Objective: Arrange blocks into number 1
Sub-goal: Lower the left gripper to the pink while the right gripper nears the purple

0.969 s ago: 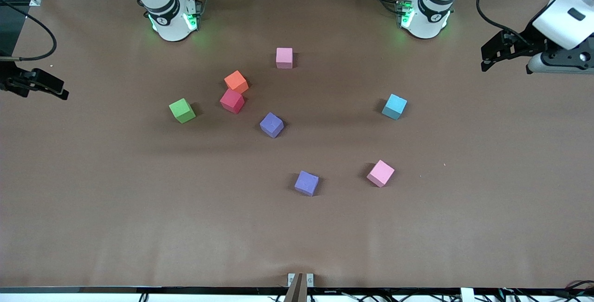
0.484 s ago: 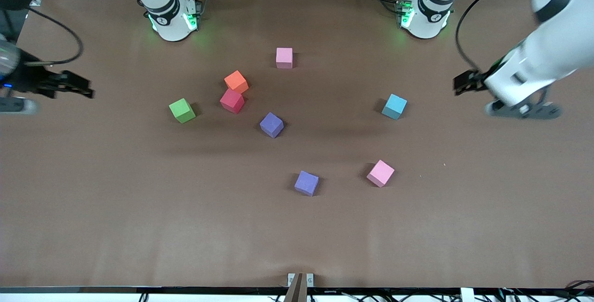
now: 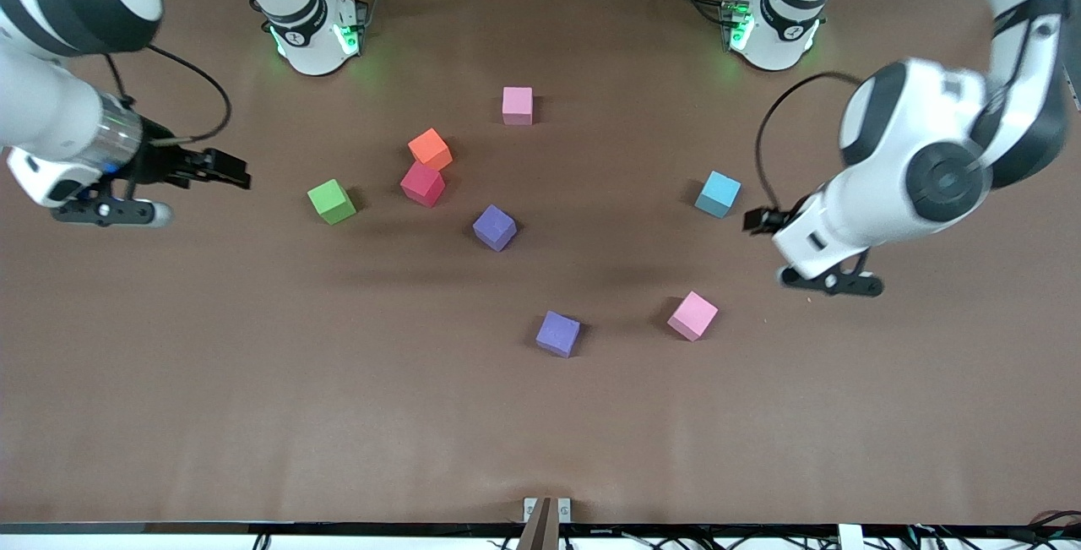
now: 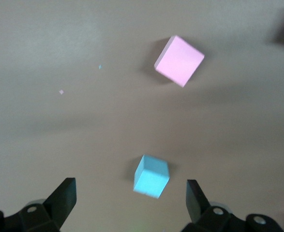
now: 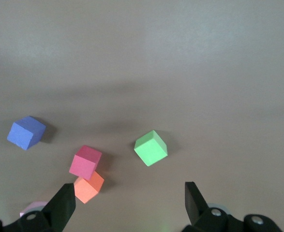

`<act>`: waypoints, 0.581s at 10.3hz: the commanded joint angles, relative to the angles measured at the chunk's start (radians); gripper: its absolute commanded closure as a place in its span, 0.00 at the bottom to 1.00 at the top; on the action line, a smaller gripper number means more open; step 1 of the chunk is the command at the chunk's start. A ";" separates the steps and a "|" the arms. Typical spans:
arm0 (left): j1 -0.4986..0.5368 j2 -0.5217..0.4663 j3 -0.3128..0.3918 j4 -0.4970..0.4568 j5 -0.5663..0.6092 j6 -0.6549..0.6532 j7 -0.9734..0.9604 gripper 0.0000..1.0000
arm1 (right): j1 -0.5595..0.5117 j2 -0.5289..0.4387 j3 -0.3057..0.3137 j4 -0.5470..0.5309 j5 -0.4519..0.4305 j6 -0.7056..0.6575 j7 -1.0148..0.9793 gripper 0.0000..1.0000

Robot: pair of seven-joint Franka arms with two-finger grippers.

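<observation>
The blocks, small matte foam cubes, lie scattered on a brown paper-covered table (image 3: pixel 211 381). Taking the red foam cube (image 3: pixel 422 183) as landmark: the orange foam cube (image 3: pixel 430 149) touches it on the side farther from the front camera; the green foam cube (image 3: pixel 331 200) sits near it toward the right arm's end; one purple foam cube (image 3: pixel 494 227) lies just nearer the camera toward the left arm's end. A pale pink foam cube (image 3: pixel 518 105) rests farther from the camera than the red one. The light blue foam cube (image 3: pixel 718 193), a second pink foam cube (image 3: pixel 692 315) and a second purple foam cube (image 3: pixel 557 333) lie well apart from it toward the left arm's end.

Racks and cables line the table's edge by the arm bases.

In the front view the left gripper (image 3: pixel 757 220) is mostly hidden by its own wrist; its wrist view shows the fingers spread wide, empty, over bare table beside the light blue cube. The right gripper (image 3: pixel 230 170) hangs over the table near the green cube, fingers likewise spread and empty.
</observation>
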 commanded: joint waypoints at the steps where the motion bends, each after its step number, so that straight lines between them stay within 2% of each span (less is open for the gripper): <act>1: -0.016 0.100 0.002 0.030 0.015 0.147 -0.035 0.00 | 0.077 -0.022 -0.003 -0.075 0.019 0.075 0.129 0.00; 3: -0.013 0.168 0.002 0.043 0.064 0.284 0.018 0.00 | 0.140 -0.022 -0.003 -0.164 0.021 0.156 0.238 0.00; 5: -0.019 0.224 0.001 0.095 0.080 0.309 0.202 0.00 | 0.261 0.010 -0.003 -0.215 0.021 0.282 0.429 0.00; 6: -0.022 0.253 -0.001 0.099 0.080 0.349 0.300 0.00 | 0.327 0.056 -0.003 -0.213 0.021 0.343 0.556 0.00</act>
